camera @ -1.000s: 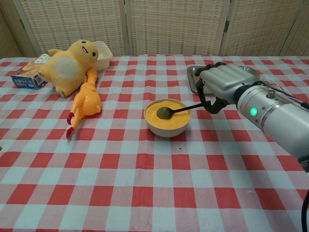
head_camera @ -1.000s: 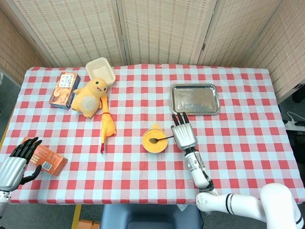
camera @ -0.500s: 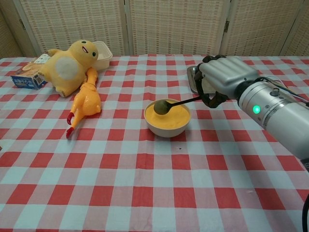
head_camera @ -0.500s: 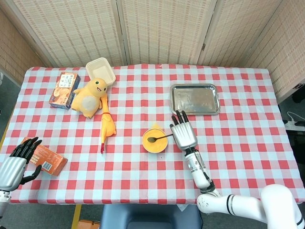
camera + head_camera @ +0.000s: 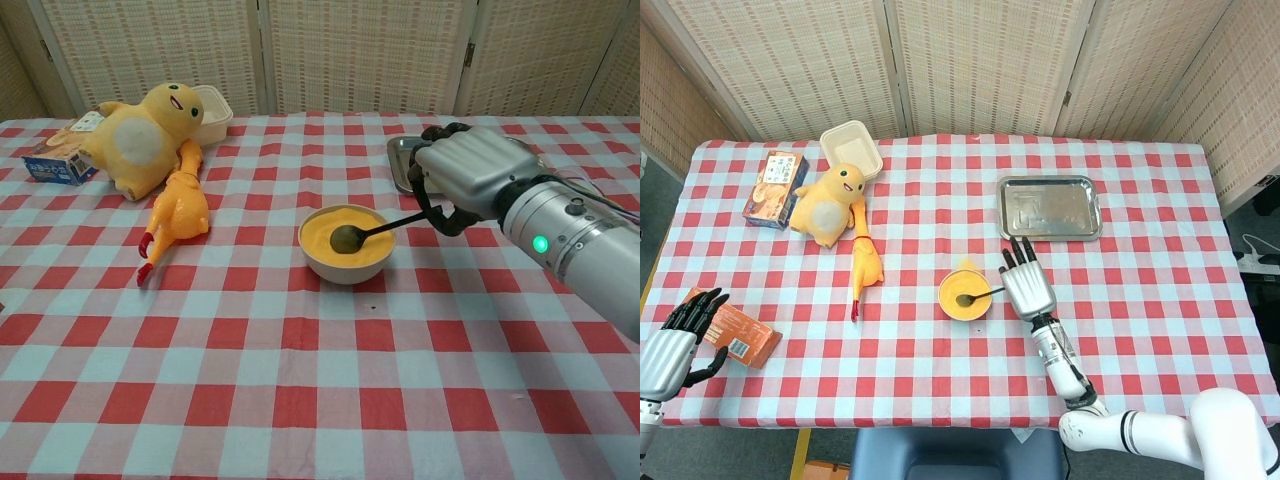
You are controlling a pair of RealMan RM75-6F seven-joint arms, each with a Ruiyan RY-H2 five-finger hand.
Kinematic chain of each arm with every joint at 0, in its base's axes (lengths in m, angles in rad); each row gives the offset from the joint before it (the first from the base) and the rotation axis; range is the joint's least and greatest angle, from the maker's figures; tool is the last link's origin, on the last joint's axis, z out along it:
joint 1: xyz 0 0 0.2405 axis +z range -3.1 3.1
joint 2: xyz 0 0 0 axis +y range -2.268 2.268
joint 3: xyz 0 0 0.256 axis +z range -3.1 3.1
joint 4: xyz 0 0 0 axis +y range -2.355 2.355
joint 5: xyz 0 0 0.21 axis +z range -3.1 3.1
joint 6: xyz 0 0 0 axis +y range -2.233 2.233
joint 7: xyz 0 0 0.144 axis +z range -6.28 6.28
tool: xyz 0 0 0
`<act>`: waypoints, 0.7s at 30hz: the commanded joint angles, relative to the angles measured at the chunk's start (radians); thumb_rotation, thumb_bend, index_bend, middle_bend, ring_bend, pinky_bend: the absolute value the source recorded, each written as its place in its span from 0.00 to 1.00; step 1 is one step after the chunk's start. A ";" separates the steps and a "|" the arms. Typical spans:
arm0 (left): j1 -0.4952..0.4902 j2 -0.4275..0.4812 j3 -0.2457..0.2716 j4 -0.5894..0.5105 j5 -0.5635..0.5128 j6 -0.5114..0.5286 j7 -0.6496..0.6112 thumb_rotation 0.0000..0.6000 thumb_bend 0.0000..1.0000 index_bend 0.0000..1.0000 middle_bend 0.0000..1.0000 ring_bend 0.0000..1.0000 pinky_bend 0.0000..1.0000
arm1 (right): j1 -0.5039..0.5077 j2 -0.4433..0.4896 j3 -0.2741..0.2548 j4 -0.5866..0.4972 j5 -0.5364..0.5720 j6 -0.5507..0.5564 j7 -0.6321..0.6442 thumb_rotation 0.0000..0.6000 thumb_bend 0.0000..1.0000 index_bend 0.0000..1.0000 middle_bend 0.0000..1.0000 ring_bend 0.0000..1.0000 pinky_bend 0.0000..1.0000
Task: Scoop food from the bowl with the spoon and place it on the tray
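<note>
The right hand (image 5: 470,178) grasps the spoon (image 5: 372,231) by its handle, the spoon's bowl resting in the yellow food inside the bowl (image 5: 347,243); the left hand (image 5: 675,345) hangs released near the table's edge. A good scoop likely needs a level lift, then a steady carry to the metal tray (image 5: 1050,207) beyond.

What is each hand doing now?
Left hand: open, holding nothing.
Right hand: holding the spoon, its tip in the bowl.
</note>
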State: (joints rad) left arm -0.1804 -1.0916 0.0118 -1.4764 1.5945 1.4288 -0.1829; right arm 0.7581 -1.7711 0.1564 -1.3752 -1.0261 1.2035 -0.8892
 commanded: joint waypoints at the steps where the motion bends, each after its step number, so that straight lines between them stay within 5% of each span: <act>1: -0.001 0.001 0.000 0.000 -0.002 -0.003 0.000 1.00 0.44 0.00 0.00 0.00 0.14 | 0.011 -0.031 0.012 0.041 0.006 0.004 -0.033 1.00 0.49 0.88 0.21 0.00 0.08; 11: -0.002 0.003 -0.002 -0.001 -0.010 -0.011 -0.003 1.00 0.44 0.00 0.00 0.00 0.14 | 0.020 -0.122 0.035 0.162 -0.047 0.072 -0.047 1.00 0.50 0.89 0.22 0.00 0.09; 21: 0.000 0.000 -0.002 -0.006 -0.010 -0.007 0.013 1.00 0.44 0.00 0.00 0.00 0.14 | -0.025 -0.033 0.043 0.020 -0.031 0.039 0.020 1.00 0.50 0.89 0.22 0.00 0.09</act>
State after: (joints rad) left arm -0.1804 -1.0910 0.0092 -1.4821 1.5843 1.4219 -0.1707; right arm 0.7426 -1.8232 0.1984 -1.3315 -1.0690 1.2549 -0.8746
